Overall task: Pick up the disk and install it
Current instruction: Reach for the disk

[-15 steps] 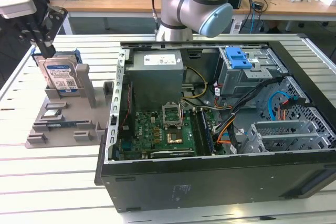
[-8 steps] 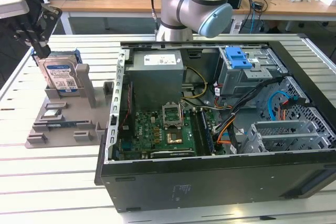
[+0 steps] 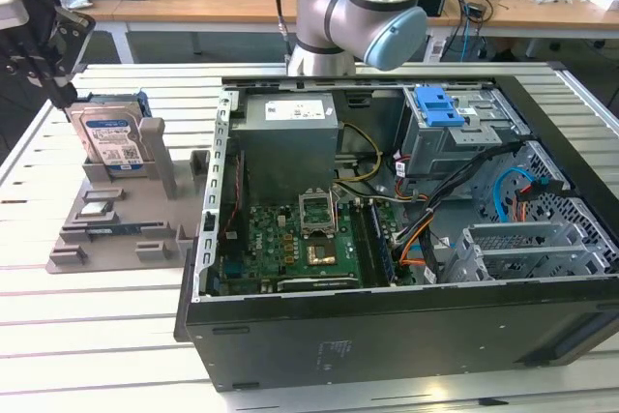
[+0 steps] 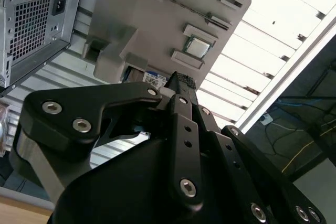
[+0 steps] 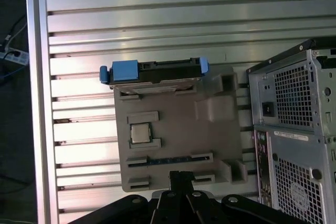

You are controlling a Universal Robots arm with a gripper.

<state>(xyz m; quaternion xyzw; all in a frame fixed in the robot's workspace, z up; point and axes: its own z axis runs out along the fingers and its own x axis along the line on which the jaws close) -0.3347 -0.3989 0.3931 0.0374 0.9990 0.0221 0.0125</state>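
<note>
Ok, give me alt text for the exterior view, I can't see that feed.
The disk stands upright in a grey holder on the exterior view's left, with the end effector close by its top corner. An open computer case lies beside the holder on a slatted metal table.

Bright, even light came from overhead. The slatted counter (image 4: 273, 30) glared almost white in the second wrist view; in the exterior view soft shadows filled the computer case (image 3: 387, 316).
</note>
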